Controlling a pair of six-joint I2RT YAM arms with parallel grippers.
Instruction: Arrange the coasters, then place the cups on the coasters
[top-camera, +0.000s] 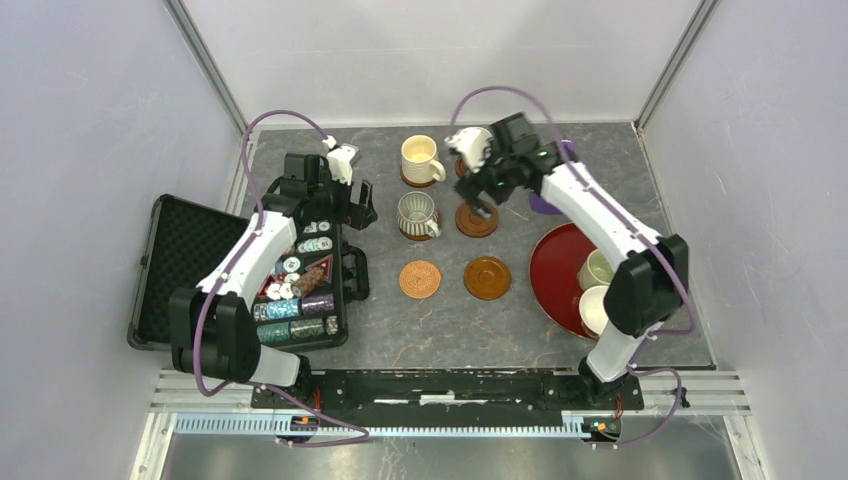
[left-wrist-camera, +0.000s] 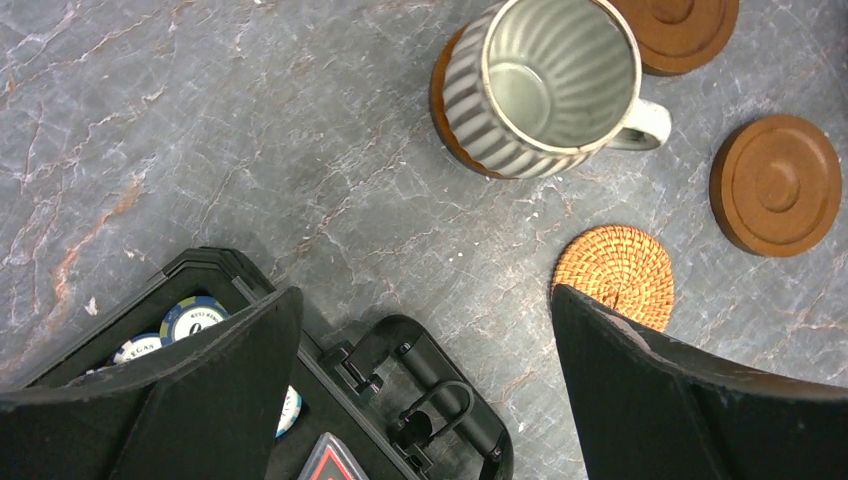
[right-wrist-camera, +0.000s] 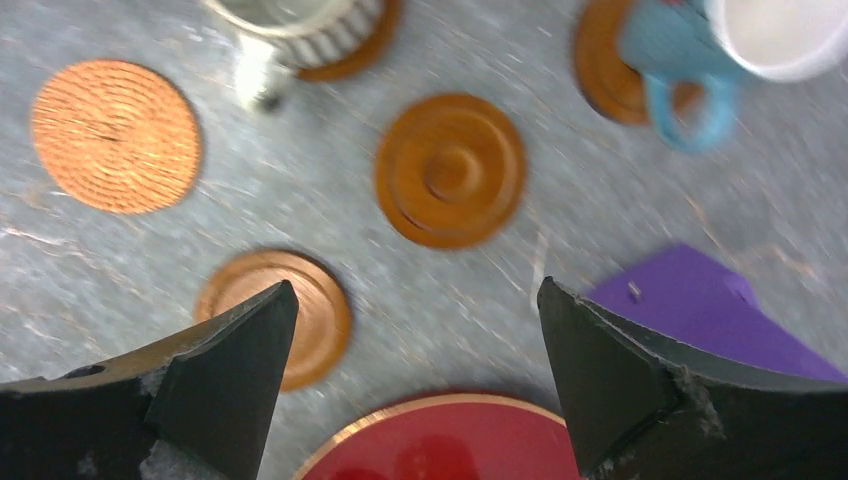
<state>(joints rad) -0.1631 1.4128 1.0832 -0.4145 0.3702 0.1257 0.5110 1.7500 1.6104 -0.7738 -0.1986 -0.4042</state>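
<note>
Jaws wide apart on my right gripper (right-wrist-camera: 415, 290), nothing between them, hovering over the middle of the table with a bare brown coaster (right-wrist-camera: 450, 170) just ahead. Near that one the blue cup (right-wrist-camera: 700, 60) sits on its own coaster, white inside, handle showing.

Left gripper (left-wrist-camera: 425, 300) is spread just as wide and empty, hanging over the edge of the black chip case (left-wrist-camera: 400, 400).

Striped cup (top-camera: 417, 214) and cream cup (top-camera: 421, 158) each stand on a coaster too. Three coasters are free: the one by my right gripper, another brown one (top-camera: 487, 278), and a woven orange one (top-camera: 420, 279) beside it.

What's left, as I read it, is two pale cups (top-camera: 597, 268). They stand upright, mouths up, on the red tray (top-camera: 548, 262) at the right, back toward my right arm's base and partly tucked under its elbow. My right arm is clearly the nearer, with the left well apart across the table. I can't make out the handles on those two.
</note>
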